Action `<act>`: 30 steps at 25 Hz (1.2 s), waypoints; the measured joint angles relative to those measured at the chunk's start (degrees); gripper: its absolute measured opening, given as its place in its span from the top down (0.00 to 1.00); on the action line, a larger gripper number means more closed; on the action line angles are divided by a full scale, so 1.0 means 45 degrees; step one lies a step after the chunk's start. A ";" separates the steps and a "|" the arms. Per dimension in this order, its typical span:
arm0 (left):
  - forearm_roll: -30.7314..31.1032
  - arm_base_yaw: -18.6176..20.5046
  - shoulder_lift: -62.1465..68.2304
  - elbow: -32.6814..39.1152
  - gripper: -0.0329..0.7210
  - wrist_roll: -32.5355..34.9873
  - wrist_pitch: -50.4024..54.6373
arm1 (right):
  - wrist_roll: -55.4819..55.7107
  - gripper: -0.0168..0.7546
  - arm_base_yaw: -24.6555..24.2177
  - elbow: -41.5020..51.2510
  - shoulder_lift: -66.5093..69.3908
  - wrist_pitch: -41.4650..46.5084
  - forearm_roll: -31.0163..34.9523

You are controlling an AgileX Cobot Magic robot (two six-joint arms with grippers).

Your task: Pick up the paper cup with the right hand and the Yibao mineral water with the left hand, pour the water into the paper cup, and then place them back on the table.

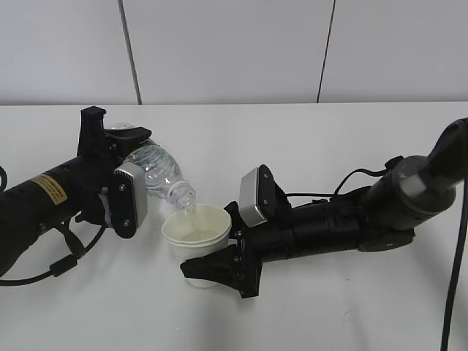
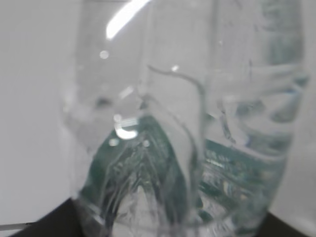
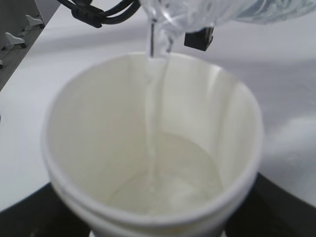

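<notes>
— Water (image 3: 154, 123) runs in a thin stream from the mouth of the Yibao mineral water (image 1: 162, 175) into the paper cup (image 1: 197, 228). So the pouring step is in hand, I judge, not the pick-up and not the setting down.

— Who holds what?

— The left hand (image 1: 110, 172) is clamped on the bottle's body, with the bottle tipped neck-down toward the middle of the table (image 1: 329, 314). The right hand (image 1: 216, 270) grips the cup low on its wall, jaws closed against it, the cup upright with its rim just under the bottle's mouth.

— Is the cup on the table or lifted?

— I cannot tell for sure from the exterior view, though its base shows below the black fingers. The bottle is plainly off the table.

— How full is the cup?

— The right wrist view shows a shallow pool covering the bottom, well below the rim. The left wrist view, very close and blurred, shows only clear ribbed plastic and the green label (image 2: 232, 177).

— And what does the next move call for?

— In my view, righting the bottle slowly so the stream stops cleanly over the cup, keeping the cup level meanwhile. Then both go down onto bare table, apart from each other, and each claw lets go only once its thing stands firm.
</notes>
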 joint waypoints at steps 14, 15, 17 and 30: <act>-0.0006 0.0000 0.0000 0.0000 0.50 0.0149 -0.0042 | 0.0000 0.29 0.0000 0.0000 0.0000 0.0000 0.0000; -0.0006 0.0000 0.0000 0.0000 0.50 0.0149 -0.0067 | 0.0000 0.29 0.0000 0.0000 0.0000 0.0000 0.0000; -0.0006 0.0000 0.0000 0.0000 0.50 0.0268 -0.0098 | 0.0000 0.29 0.0000 0.0000 0.0000 0.0000 0.0000; -0.0006 0.0000 0.0000 0.0000 0.51 0.0610 -0.0098 | 0.0000 0.29 0.0000 0.0000 0.0000 0.0000 0.0000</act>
